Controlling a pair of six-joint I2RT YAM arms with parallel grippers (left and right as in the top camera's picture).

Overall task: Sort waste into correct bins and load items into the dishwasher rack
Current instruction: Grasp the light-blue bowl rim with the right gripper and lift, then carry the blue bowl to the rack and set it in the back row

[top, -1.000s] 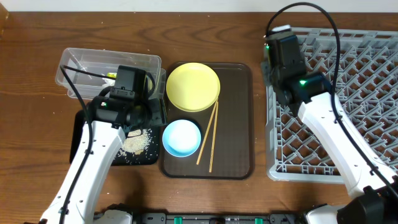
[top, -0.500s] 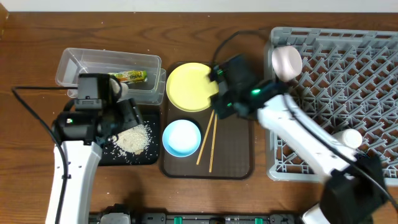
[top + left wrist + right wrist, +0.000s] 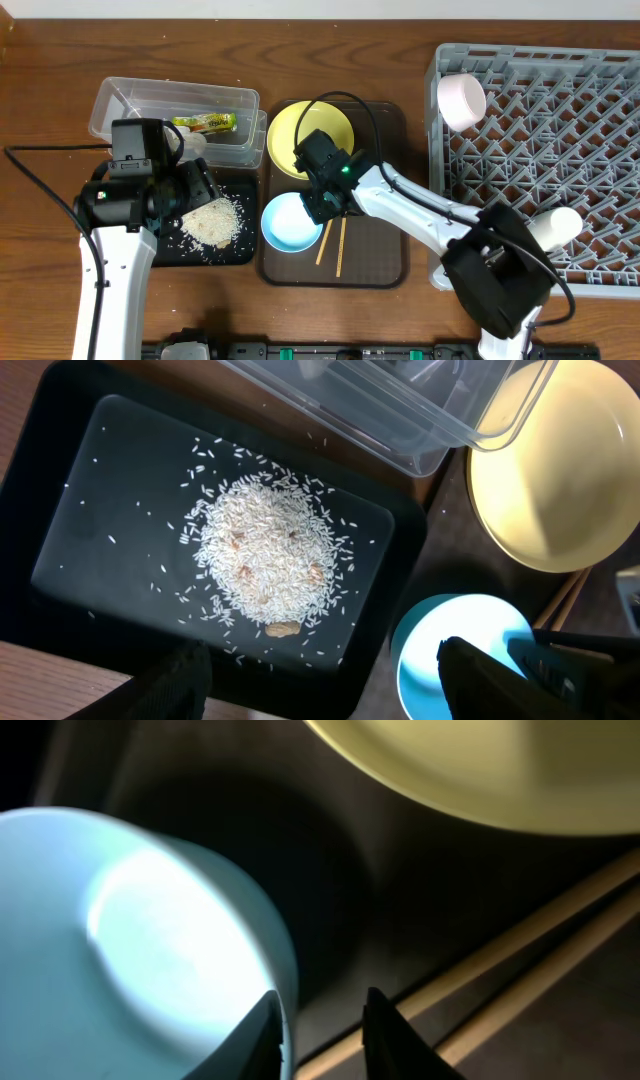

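Note:
My right gripper [image 3: 320,208] [image 3: 325,1030] is open and low, its fingers either side of the right rim of the light blue bowl [image 3: 285,225] [image 3: 130,940]. The two chopsticks [image 3: 338,250] [image 3: 520,940] lie just right of it. The yellow plate [image 3: 300,130] [image 3: 480,770] sits behind. My left gripper [image 3: 195,188] [image 3: 320,690] is open and empty above the black tray [image 3: 240,248] [image 3: 90,480], which holds a pile of rice [image 3: 212,222] [image 3: 265,550]. The snack wrapper [image 3: 205,122] lies in the clear tub [image 3: 130,100]. The white bowl [image 3: 462,100] and pale cup [image 3: 555,225] rest in the grey rack [image 3: 540,150].
The plate, blue bowl and chopsticks sit on a dark brown serving tray [image 3: 385,200] between the bins and the rack. The clear tub sits just beyond the black tray's far edge. Bare wooden table [image 3: 40,120] lies to the left.
My right arm swung from the rack leftward over the brown tray and came down at the blue bowl's rim. My left arm shifted left, uncovering the rice pile.

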